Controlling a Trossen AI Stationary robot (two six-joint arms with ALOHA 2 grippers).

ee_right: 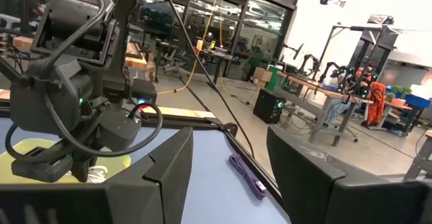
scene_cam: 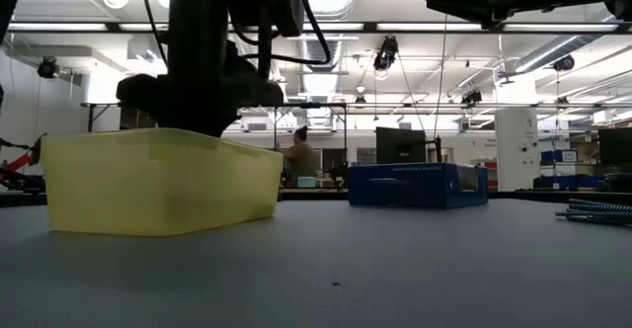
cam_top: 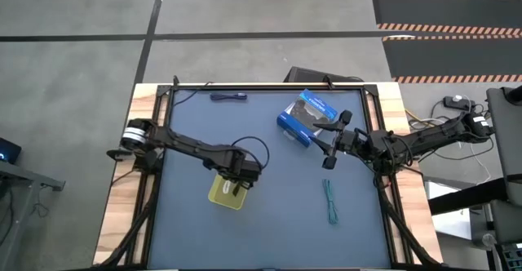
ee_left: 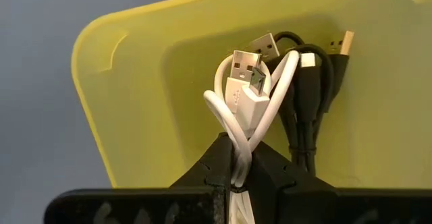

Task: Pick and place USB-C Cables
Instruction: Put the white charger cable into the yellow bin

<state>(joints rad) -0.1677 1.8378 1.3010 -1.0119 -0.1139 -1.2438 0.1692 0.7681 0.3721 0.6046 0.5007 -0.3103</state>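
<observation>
My left gripper hangs over the yellow tray and is shut on the white cable bundle. The black cable lies in the tray beside it. The teal-green cable lies flat on the mat at the right and also shows in the low view. The dark purple cable lies near the far edge; the right wrist view sees it between my right fingers. My right gripper is open and empty, above the mat beside the blue box. My left gripper pinches the white bundle's strands between its two fingers, from above, pointing down into the tray. The loops and the USB plug stick out past the fingertips. I cannot tell whether the bundle touches the tray floor.
The blue and black retail box stands at the far right of the mat. The tray's wall rises near the low camera. The wooden table frame borders the mat. People and benches show in the room behind.
</observation>
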